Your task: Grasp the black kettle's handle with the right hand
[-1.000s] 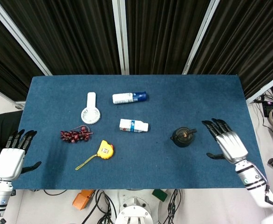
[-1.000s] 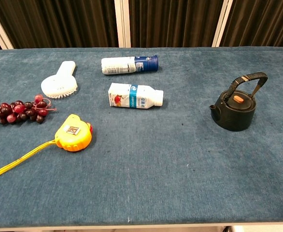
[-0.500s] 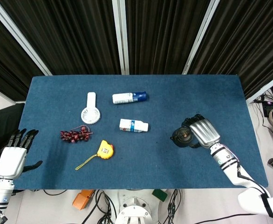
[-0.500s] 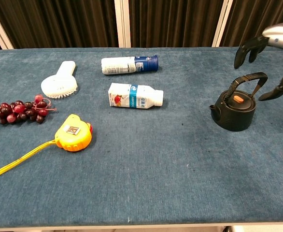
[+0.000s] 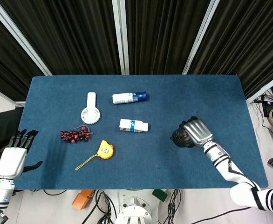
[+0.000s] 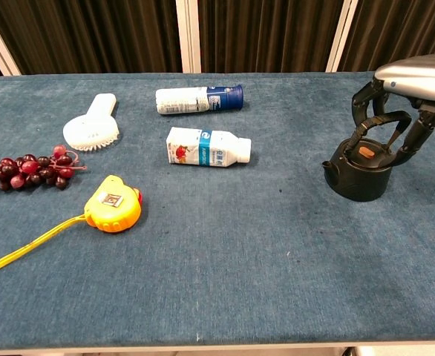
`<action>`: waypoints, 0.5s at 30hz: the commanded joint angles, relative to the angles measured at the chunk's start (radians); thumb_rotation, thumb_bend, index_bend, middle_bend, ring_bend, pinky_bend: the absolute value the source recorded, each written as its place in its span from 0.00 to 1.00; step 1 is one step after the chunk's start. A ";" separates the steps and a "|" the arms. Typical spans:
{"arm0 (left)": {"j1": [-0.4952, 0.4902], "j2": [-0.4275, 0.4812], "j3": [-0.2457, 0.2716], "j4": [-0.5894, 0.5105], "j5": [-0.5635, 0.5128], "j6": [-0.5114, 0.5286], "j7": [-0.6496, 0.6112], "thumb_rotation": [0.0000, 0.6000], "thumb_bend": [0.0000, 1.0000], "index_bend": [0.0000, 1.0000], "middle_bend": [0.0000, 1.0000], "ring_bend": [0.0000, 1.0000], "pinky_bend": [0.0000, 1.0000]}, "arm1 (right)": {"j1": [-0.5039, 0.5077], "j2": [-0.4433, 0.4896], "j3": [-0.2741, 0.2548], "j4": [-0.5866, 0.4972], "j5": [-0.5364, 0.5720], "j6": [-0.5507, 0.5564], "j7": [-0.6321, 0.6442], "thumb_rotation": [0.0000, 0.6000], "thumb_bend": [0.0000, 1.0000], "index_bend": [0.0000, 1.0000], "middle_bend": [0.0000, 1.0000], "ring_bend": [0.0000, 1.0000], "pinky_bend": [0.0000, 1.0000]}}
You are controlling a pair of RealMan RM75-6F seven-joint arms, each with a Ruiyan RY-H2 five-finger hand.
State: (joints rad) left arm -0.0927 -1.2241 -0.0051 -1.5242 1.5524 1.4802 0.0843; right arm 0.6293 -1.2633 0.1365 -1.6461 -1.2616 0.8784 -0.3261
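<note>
The black kettle (image 6: 361, 178) stands upright on the blue table's right side, its looped handle (image 6: 379, 121) raised over an orange lid knob. My right hand (image 6: 416, 75) hovers right over it. The fingers (image 6: 361, 99) hang down behind the handle and the thumb (image 6: 414, 137) in front, so the hand straddles the handle without having closed on it. In the head view this hand (image 5: 198, 130) covers only the kettle's right part. My left hand (image 5: 13, 157) is open off the table's front left corner.
A milk bottle (image 6: 206, 147) and a blue-capped white bottle (image 6: 197, 99) lie mid-table. A white hand fan (image 6: 92, 124), red grapes (image 6: 26, 170) and a yellow tape measure (image 6: 113, 203) lie to the left. The table's right edge (image 5: 251, 122) runs well clear of the kettle.
My right hand swung in from the table's right side to above the kettle, then lowered and curled its fingers around the handle. The left hand and the kettle stayed put.
</note>
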 commanded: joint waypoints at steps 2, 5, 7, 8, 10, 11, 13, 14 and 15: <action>0.000 -0.001 0.000 0.002 -0.003 -0.002 -0.002 1.00 0.13 0.08 0.09 0.02 0.00 | 0.007 -0.004 -0.005 0.008 0.010 -0.007 0.000 1.00 0.00 0.65 0.55 0.56 0.34; 0.000 -0.001 0.000 0.004 -0.006 -0.002 -0.003 1.00 0.13 0.08 0.09 0.02 0.00 | 0.014 -0.008 -0.012 0.016 0.019 -0.017 -0.002 1.00 0.00 0.67 0.56 0.58 0.34; 0.000 -0.002 -0.001 0.004 -0.007 -0.003 -0.003 1.00 0.12 0.08 0.09 0.02 0.00 | 0.019 -0.011 -0.016 0.021 0.025 -0.024 -0.001 1.00 0.00 0.67 0.57 0.59 0.34; -0.001 -0.002 -0.001 0.004 -0.007 -0.004 -0.003 1.00 0.13 0.08 0.09 0.02 0.00 | 0.021 -0.013 -0.018 0.022 0.028 -0.029 0.001 1.00 0.00 0.68 0.58 0.59 0.34; -0.002 -0.003 -0.001 0.004 -0.009 -0.006 -0.002 1.00 0.13 0.08 0.09 0.02 0.00 | 0.026 -0.013 -0.022 0.023 0.035 -0.040 0.010 1.00 0.00 0.69 0.58 0.60 0.34; -0.002 -0.003 -0.001 0.005 -0.010 -0.006 -0.003 1.00 0.12 0.08 0.09 0.02 0.00 | 0.028 -0.013 -0.023 0.023 0.037 -0.044 0.013 1.00 0.00 0.70 0.59 0.60 0.34; -0.002 -0.004 -0.002 0.006 -0.012 -0.007 -0.004 1.00 0.12 0.08 0.09 0.02 0.00 | 0.032 -0.014 -0.027 0.026 0.042 -0.052 0.020 1.00 0.00 0.71 0.60 0.62 0.34; -0.002 -0.004 -0.002 0.007 -0.012 -0.007 -0.005 1.00 0.12 0.08 0.09 0.02 0.00 | 0.033 -0.015 -0.028 0.027 0.043 -0.054 0.024 1.00 0.00 0.72 0.61 0.63 0.34; -0.002 -0.004 -0.002 0.008 -0.013 -0.007 -0.006 1.00 0.12 0.08 0.09 0.02 0.00 | 0.034 -0.015 -0.030 0.028 0.045 -0.056 0.028 1.00 0.00 0.73 0.62 0.64 0.34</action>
State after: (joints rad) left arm -0.0948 -1.2280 -0.0070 -1.5159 1.5399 1.4729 0.0787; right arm 0.6623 -1.2778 0.1078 -1.6188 -1.2179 0.8239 -0.2996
